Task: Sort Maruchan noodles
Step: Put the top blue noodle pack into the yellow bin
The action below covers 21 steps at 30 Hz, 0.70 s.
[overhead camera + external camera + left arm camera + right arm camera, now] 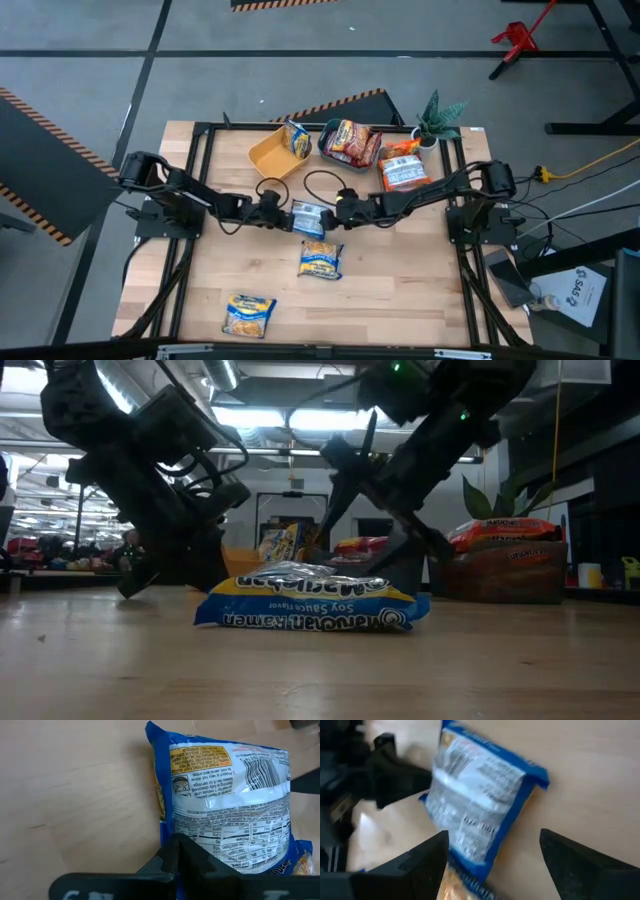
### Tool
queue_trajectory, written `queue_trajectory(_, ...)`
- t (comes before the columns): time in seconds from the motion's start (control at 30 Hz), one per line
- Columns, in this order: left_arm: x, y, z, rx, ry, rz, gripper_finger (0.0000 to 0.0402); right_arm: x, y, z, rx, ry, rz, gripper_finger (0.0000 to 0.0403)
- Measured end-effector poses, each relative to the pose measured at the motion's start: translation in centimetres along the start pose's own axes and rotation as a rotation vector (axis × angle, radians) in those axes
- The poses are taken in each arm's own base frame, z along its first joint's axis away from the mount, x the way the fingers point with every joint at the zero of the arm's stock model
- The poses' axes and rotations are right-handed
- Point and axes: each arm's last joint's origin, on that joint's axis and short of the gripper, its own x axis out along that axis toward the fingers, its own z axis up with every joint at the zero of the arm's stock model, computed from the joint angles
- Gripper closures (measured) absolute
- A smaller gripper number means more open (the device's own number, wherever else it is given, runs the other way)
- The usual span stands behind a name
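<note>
A yellow-and-blue Maruchan packet (308, 218) sits mid-table with its white printed back up, between my two grippers. My left gripper (277, 213) is shut on its left end. My right gripper (338, 210) is open at its right end, and in the right wrist view its fingers (493, 835) stand apart on either side of the packet (475, 805). A second yellow-and-blue packet (321, 260) lies flat just nearer, and a third (249, 313) lies near the table's near-left corner. My left gripper (180, 847) holds the packet by its left edge (167, 827), coming in at a downward slant from the table's left. One finger (175, 862) lies on the printed back face, and the other finger shows beside the packet's edge. The packet rests on the table.
At the far edge stand a yellow bin (268, 157) holding a yellow-and-blue packet (296, 138), a dark bin (325, 140) with red packets (352, 142), orange packets (405, 170) and a small plant (440, 115). Bare wood lies near right and near left.
</note>
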Motion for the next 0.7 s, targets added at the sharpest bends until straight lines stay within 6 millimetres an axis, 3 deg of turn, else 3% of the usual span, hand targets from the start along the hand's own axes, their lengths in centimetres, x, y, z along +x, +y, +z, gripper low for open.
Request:
queue_trajectory(0.23,0.0,0.1,-0.1,-0.02,0.007,0.014,0.0402,2.3,-0.7,1.5,0.084,-0.037,0.036,0.0106)
queue_trajectory(0.37,0.0,0.2,-0.1,-0.024,0.013,0.017,0.0402,3.8,-1.6,1.3,0.096,-0.019,0.02,0.0107)
queue_trajectory(0.7,0.0,0.2,-0.1,-0.041,0.016,0.019,0.0402,4.8,-1.1,1.5,0.103,-0.038,0.13,0.0107)
